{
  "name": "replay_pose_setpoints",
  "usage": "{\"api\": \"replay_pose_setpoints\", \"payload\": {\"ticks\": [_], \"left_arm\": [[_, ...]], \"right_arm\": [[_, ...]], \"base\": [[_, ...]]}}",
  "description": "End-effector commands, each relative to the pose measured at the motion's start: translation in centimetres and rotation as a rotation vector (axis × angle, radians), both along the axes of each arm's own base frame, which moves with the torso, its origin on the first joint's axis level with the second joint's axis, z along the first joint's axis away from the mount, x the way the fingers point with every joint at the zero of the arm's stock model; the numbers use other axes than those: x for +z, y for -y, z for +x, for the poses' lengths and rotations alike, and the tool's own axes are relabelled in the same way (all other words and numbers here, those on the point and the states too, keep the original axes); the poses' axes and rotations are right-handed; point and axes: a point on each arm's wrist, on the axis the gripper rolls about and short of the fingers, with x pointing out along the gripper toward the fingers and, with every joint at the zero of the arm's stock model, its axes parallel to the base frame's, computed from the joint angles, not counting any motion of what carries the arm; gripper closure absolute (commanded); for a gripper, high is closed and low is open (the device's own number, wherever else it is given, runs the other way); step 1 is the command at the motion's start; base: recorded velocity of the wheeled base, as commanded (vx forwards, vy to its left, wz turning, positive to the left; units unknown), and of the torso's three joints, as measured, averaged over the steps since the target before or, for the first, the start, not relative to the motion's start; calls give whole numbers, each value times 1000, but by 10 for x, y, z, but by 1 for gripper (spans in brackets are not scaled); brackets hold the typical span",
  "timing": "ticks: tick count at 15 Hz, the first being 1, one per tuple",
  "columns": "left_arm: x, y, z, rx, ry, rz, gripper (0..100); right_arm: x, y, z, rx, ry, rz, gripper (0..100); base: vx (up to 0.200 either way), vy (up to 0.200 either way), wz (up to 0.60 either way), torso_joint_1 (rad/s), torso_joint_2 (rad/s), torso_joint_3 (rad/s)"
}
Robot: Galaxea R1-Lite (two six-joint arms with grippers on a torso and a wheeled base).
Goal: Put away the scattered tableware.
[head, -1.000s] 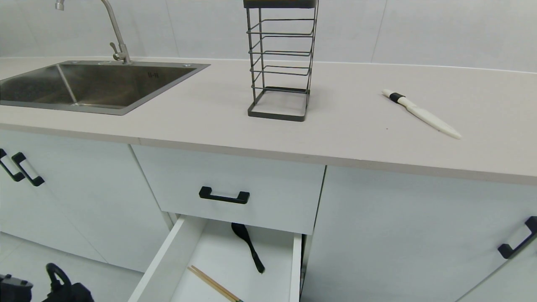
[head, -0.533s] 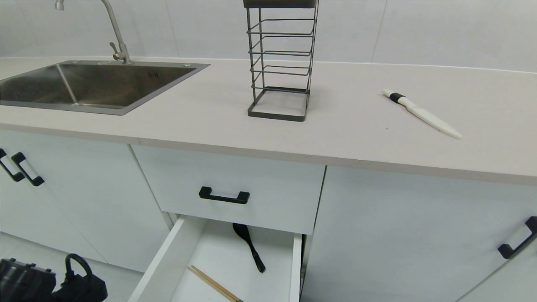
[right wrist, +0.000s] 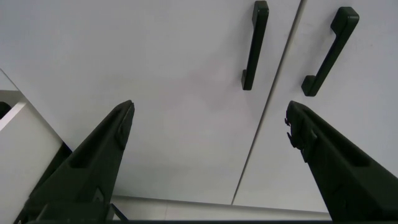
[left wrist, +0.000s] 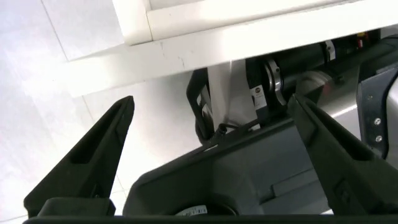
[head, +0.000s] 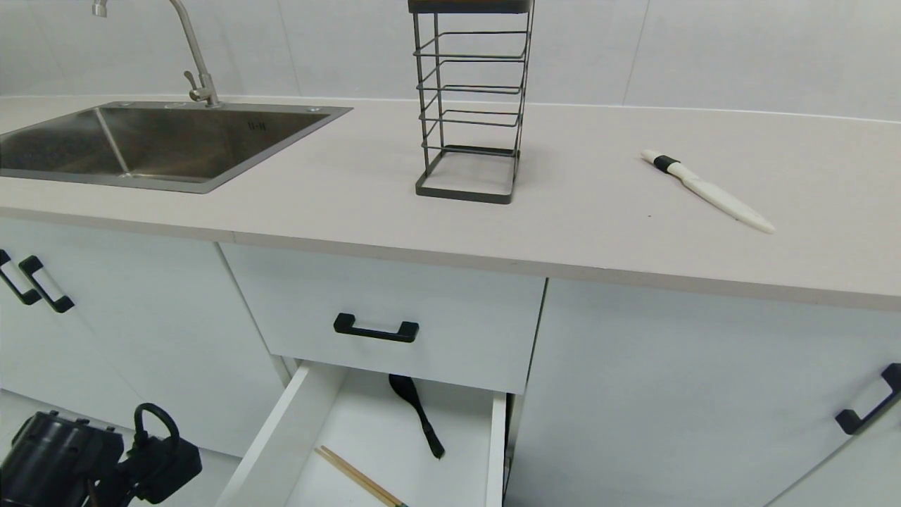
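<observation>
A white knife (head: pixel 706 190) with a black band lies on the counter's right side. Below the counter the lower drawer (head: pixel 271 436) stands pulled out, holding a black spoon (head: pixel 417 414) and a pair of wooden chopsticks (head: pixel 359 479). My left arm (head: pixel 84 458) sits low at the drawer's left, near the floor. Its gripper (left wrist: pixel 211 99) is open and empty in the left wrist view. My right gripper (right wrist: pixel 209 106) is open too, holding nothing, and faces white cabinet doors with two black handles (right wrist: pixel 255 43).
A tall wire rack (head: pixel 470 105) stands mid-counter, with a steel sink (head: pixel 155 141) and faucet (head: pixel 193 53) at the far left. The upper drawer with its black handle (head: pixel 376 329) is closed above the open one. More cabinet handles (head: pixel 42 282) flank both sides.
My left arm has shifted right at the bottom left of the head view. The knife, spoon and chopsticks have not moved.
</observation>
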Motion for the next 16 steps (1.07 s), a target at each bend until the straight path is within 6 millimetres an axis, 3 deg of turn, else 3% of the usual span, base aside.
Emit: {"api": "replay_pose_setpoints", "payload": {"ticks": [1, 16], "left_arm": [[1, 1, 4, -1, 11, -2, 0], [-14, 8, 37, -10, 43, -8, 0]], "right_arm": [[0, 0, 0, 0, -2, 0, 0], [0, 0, 0, 0, -2, 0, 0]], "base": [[0, 0, 0, 0, 0, 0], [0, 0, 0, 0, 0, 0]]}}
